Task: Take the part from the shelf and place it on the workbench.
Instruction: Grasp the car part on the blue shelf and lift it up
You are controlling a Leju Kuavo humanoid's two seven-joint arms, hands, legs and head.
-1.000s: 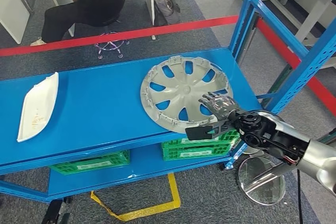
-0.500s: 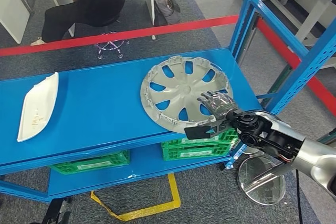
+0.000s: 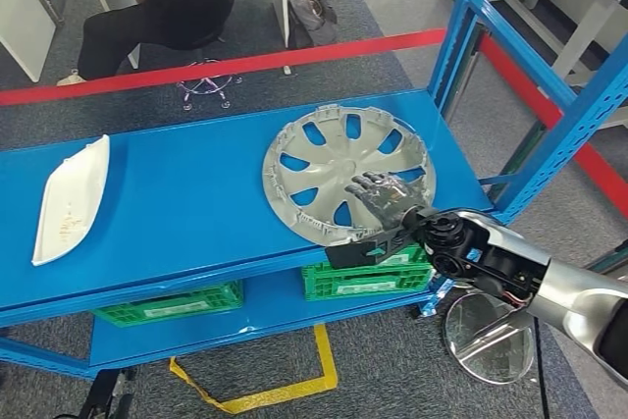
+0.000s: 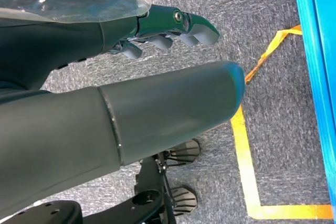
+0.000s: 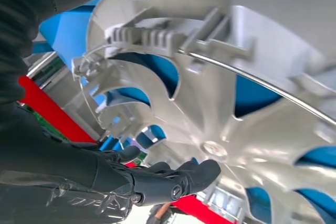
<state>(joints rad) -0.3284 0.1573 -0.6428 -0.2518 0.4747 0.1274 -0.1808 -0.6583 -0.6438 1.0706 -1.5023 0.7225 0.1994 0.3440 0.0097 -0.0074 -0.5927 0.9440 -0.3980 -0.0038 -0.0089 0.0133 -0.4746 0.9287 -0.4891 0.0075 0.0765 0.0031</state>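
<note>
The hubcap [image 3: 348, 174] lay flat at the shelf's [image 3: 185, 213] front right corner, its rim overhanging the edge, which let the right hand [image 3: 378, 213] reach it: fingers spread over the spokes, thumb in front of the rim, not yet clamped. The left hand [image 4: 158, 77] hung empty, fingers loosely extended.

We see our right hand [image 3: 379, 205] at lower right of the head view, fingers spread, thumb in front of the rim; our left hand [image 4: 118, 114] hangs with fingers extended.
</note>
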